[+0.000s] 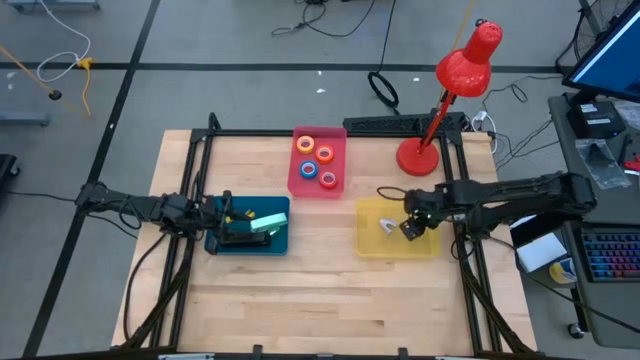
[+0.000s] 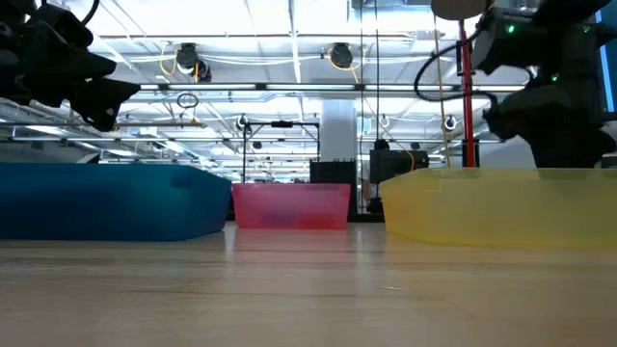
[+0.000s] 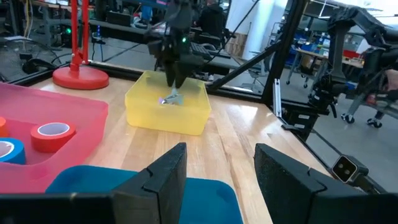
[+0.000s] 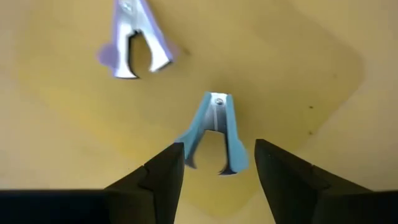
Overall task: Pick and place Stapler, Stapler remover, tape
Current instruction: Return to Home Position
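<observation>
left tool (image 1: 226, 214): over blue bin (image 1: 270, 244) | right tool (image 1: 410, 228): over yellow bin (image 1: 375, 243) | tape rolls (image 1: 324, 154): in pink tray (image 1: 300, 186)

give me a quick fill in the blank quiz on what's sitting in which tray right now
The pink tray holds four rolls of ____.
In the yellow tray lie ____ staple removers.
The right gripper hangs ____ above them.
The left gripper hovers over the blue tray, which holds the ____.
Missing: tape; two; open; staplers.
</observation>
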`<state>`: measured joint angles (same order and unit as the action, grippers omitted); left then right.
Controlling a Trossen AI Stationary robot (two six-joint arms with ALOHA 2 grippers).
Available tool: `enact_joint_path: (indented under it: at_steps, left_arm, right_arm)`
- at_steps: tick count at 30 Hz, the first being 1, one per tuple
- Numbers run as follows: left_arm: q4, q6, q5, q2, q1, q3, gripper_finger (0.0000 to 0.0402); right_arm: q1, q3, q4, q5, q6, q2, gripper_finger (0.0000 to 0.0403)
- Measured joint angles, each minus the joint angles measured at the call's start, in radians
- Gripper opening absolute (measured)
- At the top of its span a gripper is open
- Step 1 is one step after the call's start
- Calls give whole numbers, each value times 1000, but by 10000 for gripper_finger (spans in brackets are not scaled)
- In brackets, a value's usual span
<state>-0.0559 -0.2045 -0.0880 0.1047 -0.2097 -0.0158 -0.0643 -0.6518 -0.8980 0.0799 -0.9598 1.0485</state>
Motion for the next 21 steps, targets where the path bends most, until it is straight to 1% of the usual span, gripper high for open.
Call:
enact_joint_path:
  at_steps: [8,12,16,18,21]
  left_arm:
    - [0,-64,-10,0,0,0,186]
    - [-1,-78,-11,0,0,0,186]
    - [-35,-11,1,0,0,0,186]
    - [-61,27,13,0,0,0,186]
    - [-79,42,15,-2,0,-1,186]
  right_arm:
    - [0,0,0,-3,-53,-191,191]
    - [2,0,10,-4,6,-267,191]
    - [3,0,12,-34,62,-335,192]
    - [3,0,12,-83,93,-375,192]
    - [3,0,12,-208,133,-440,192]
